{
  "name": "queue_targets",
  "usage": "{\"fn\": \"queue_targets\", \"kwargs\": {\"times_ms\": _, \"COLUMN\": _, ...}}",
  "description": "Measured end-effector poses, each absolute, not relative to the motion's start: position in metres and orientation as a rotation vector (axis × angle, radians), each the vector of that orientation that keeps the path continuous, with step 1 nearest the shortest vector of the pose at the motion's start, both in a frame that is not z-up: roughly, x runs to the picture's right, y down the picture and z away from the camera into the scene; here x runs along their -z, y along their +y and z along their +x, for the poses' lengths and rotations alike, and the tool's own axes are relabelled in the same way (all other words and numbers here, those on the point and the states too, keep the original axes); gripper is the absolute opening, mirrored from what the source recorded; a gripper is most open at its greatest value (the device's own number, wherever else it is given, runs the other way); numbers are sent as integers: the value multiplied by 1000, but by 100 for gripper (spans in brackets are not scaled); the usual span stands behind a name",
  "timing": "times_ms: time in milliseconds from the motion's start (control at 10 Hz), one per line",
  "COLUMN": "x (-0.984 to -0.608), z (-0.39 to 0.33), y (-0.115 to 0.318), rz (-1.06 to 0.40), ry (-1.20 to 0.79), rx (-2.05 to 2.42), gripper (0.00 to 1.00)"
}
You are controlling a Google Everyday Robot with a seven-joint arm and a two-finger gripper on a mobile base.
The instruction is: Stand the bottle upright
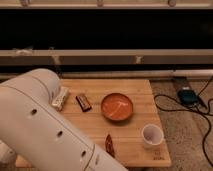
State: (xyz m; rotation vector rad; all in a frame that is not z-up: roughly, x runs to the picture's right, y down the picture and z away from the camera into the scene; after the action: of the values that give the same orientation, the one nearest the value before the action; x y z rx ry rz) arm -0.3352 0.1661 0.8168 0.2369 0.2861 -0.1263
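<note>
The bottle (pixel 61 98) is small and white with a faint label. It lies on its side near the left edge of the wooden table (pixel 137 90), partly covered by my arm. My white arm (pixel 40 130) fills the lower left of the camera view. The gripper is out of view, hidden behind my arm, and nothing shows of its fingers.
A brown bar (pixel 83 102) lies just right of the bottle. An orange bowl (pixel 117 106) sits mid-table, a white cup (pixel 151 135) at the front right, and a small red packet (pixel 109 145) near the front edge. Cables and a blue device (pixel 186 95) lie on the floor at right.
</note>
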Motion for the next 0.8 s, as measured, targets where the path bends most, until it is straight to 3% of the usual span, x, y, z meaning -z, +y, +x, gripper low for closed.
{"fn": "queue_targets", "kwargs": {"times_ms": 800, "x": -825, "z": -345, "y": 140, "rz": 315, "ry": 262, "rx": 122, "gripper": 80}}
